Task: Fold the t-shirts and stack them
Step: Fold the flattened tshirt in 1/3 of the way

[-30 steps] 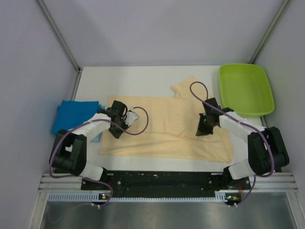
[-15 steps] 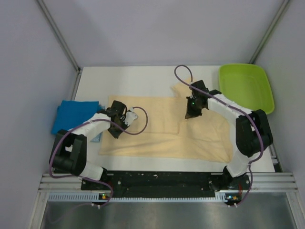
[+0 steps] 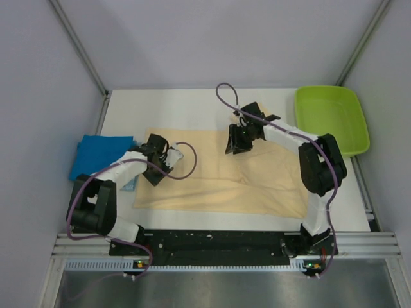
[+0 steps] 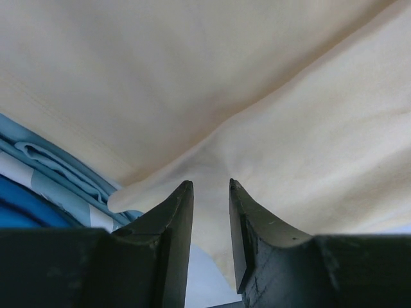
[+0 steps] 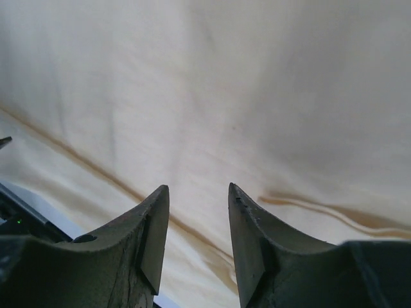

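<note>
Top view: peach-cream shirt [image 3: 218,183] lies spread flat across the middle of the bench [image 3: 180,109]. Blue shirt [image 3: 96,154], folded square, sits at the bench's left edge, just beside the peach one's left side. Green tray [image 3: 334,122] is at the far right corner.

Left arm: elbow bent low and forearm angled inward. The left tool [image 3: 156,174] is down at the peach shirt's left edge. In the wrist view, its fingers [image 4: 176,224] stand only a narrow slit apart. Creases in the cloth run straight into that slit, but the shirt edge is not pinched. Blue cloth shows at lower left.

Right arm: stretched far forward and across toward centre, with the cable looping above. The right tool [image 3: 232,149] is over the shirt's far edge, pointing down. Its fingers [image 5: 151,237] are a little apart with cloth seen through the gap. None is gripped.
</note>
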